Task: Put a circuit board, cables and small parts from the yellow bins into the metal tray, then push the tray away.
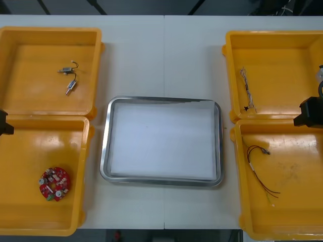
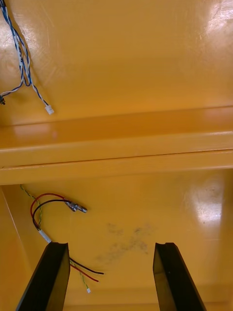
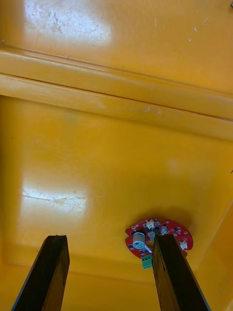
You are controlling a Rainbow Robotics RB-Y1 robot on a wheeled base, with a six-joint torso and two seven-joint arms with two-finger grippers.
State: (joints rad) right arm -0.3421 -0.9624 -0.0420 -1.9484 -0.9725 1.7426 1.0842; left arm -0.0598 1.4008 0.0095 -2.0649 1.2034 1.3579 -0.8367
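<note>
The metal tray [image 1: 105,151], white inside, lies mid-table with nothing in it. A round red circuit board [image 1: 54,183] rests in the near left yellow bin [image 1: 30,146]; in the left wrist view the board [image 3: 158,234] lies just beyond one finger of my open left gripper [image 3: 111,272]. The left arm [image 1: 4,123] shows at the left edge. Small metal parts [image 1: 69,78] sit in the far left bin. My right gripper [image 2: 111,274] is open above the near right bin [image 1: 298,201], with the red and black cable [image 2: 51,206] beside one finger. A twisted blue and white cable [image 1: 247,91] lies in the far right bin.
The rims between the paired bins [image 2: 116,155] run across both wrist views well beyond the fingers. The right arm [image 1: 312,112] hangs over the rim between the two right bins. Bare table surrounds the tray on all sides.
</note>
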